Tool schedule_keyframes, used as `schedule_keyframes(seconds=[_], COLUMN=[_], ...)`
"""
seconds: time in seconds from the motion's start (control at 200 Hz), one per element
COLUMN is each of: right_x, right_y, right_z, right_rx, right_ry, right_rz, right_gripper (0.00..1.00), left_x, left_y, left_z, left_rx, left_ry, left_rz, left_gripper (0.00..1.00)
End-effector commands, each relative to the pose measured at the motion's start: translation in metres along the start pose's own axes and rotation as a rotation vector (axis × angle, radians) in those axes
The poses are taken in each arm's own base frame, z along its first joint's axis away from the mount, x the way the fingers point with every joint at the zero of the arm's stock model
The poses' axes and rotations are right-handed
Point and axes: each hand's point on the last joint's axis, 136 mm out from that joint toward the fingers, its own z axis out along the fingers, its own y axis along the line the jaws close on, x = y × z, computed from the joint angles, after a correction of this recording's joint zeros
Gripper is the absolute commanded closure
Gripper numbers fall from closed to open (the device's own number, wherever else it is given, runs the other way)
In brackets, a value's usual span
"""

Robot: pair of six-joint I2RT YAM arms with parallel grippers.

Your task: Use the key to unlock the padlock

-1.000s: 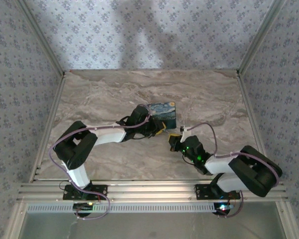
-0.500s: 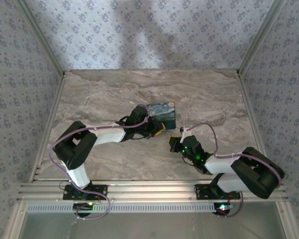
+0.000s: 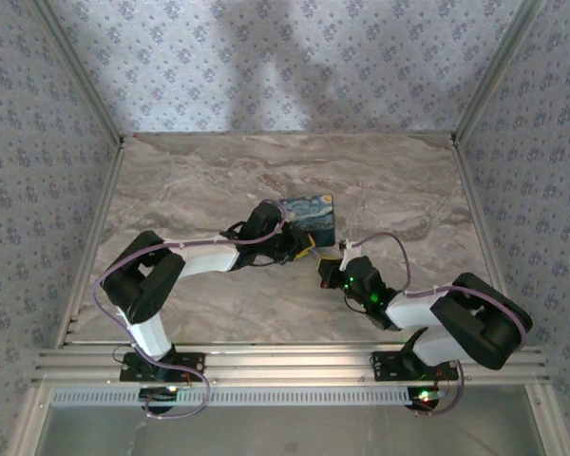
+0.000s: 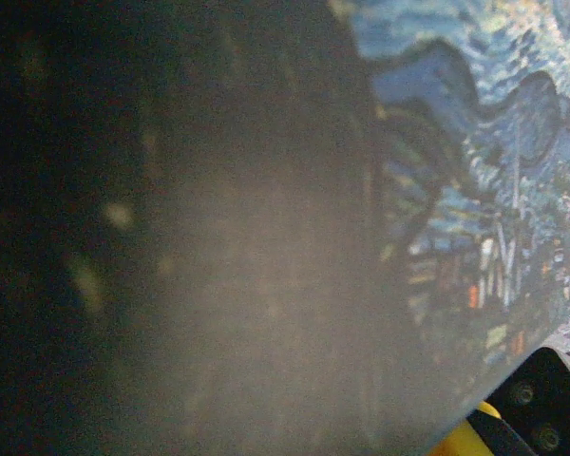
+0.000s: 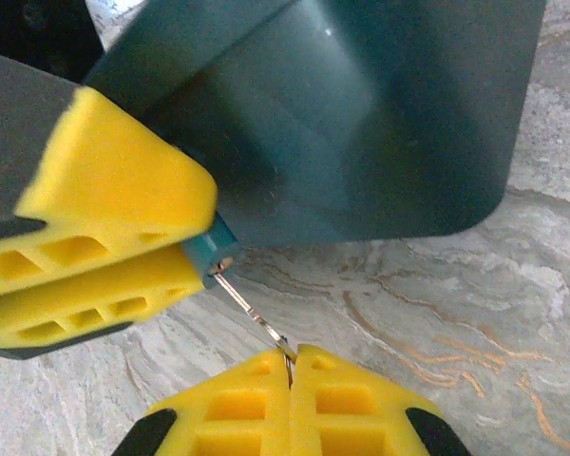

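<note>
Right fingers [image 5: 293,369] edged toward the box [image 5: 361,123] — pinching the key [image 5: 252,318], tip at the padlock [image 5: 217,247] clamped in left fingers [image 5: 176,245].

The right gripper [image 5: 290,353] is seen at the near edge, its two yellow fingers pressed together on the near end of a thin metal key [image 5: 256,318]. The key is slanted away to the left, and its far tip is met by a metallic spot on a small teal piece [image 5: 215,245]. That piece is clamped between the yellow pads of the left gripper [image 5: 209,242]. Just beyond, a dark teal box [image 5: 361,123] is stood on the marbled table [image 5: 437,313].
</note>
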Motion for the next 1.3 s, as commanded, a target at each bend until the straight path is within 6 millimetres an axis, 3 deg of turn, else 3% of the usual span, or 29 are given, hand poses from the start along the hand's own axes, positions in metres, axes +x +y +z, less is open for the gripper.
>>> schedule_keyframes(seconds=[0.0, 0.38, 1.294], right_x=[-0.011, -0.007, -0.018], right_y=[0.008, -0.004, -0.001], right_z=[0.004, 0.006, 0.010], right_rx=[-0.014, 0.037, 0.013], right_ry=[-0.029, -0.012, -0.038], right_rz=[-0.003, 0.008, 0.008], right_gripper=[1.00, 1.00, 1.00], left_x=[0.002, 0.002, 0.006], left_y=[-0.014, -0.013, -0.013], left_z=[-0.009, -0.008, -0.002], left_rx=[0.044, 0.044, 0.041], left_ry=[0.006, 0.005, 0.018], left_rz=[0.022, 0.019, 0.016], left_gripper=[0.86, 0.86, 0.86])
